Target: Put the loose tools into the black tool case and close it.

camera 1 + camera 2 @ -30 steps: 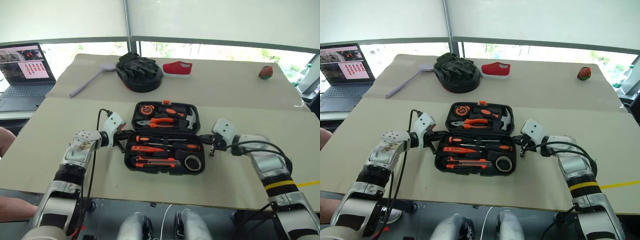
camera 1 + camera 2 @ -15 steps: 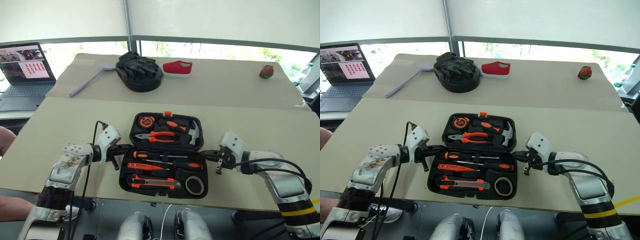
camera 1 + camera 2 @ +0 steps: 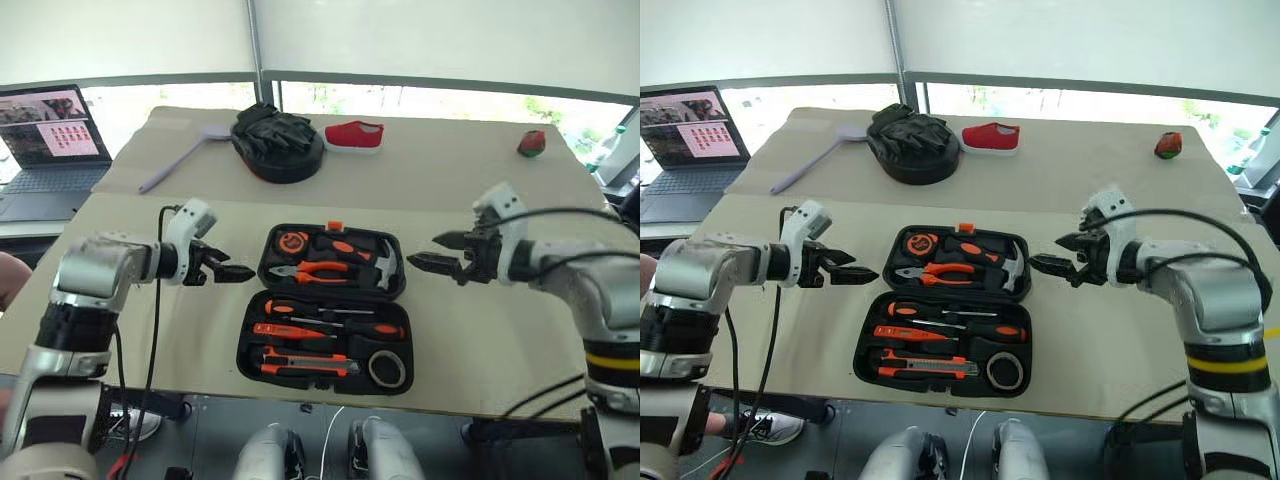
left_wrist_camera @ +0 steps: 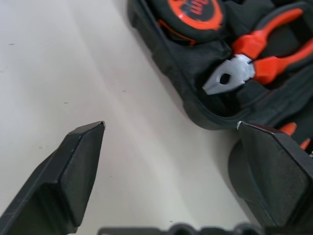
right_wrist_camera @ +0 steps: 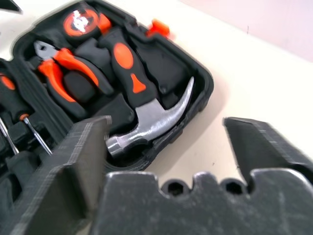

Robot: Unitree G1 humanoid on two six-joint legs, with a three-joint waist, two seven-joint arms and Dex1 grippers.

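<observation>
Left eye view has my left gripper [image 3: 228,270] poised just off the left edge of the black tool case [image 3: 325,362], jaws spread wide and holding nothing, aimed inward at the case, which I read as lining up to catch that side of it; the case itself lies open flat near the front edge of the table [image 3: 480,180], far half toward the window, near half toward me; in the near half the screwdrivers [image 3: 335,308], the utility knife [image 3: 305,367] and the small grey tape roll [image 3: 387,369] already sit in their moulded slots, so I judge the loading done and only the closing left; the far half keeps the pliers [image 3: 322,269], hammer [image 3: 378,262] and tape measure [image 3: 293,243]; on the other side my right gripper [image 3: 436,250] mirrors the left, jaws equally wide and empty, pointing in at the far half's right edge, probably so both can fold one half over the other evenly.
</observation>
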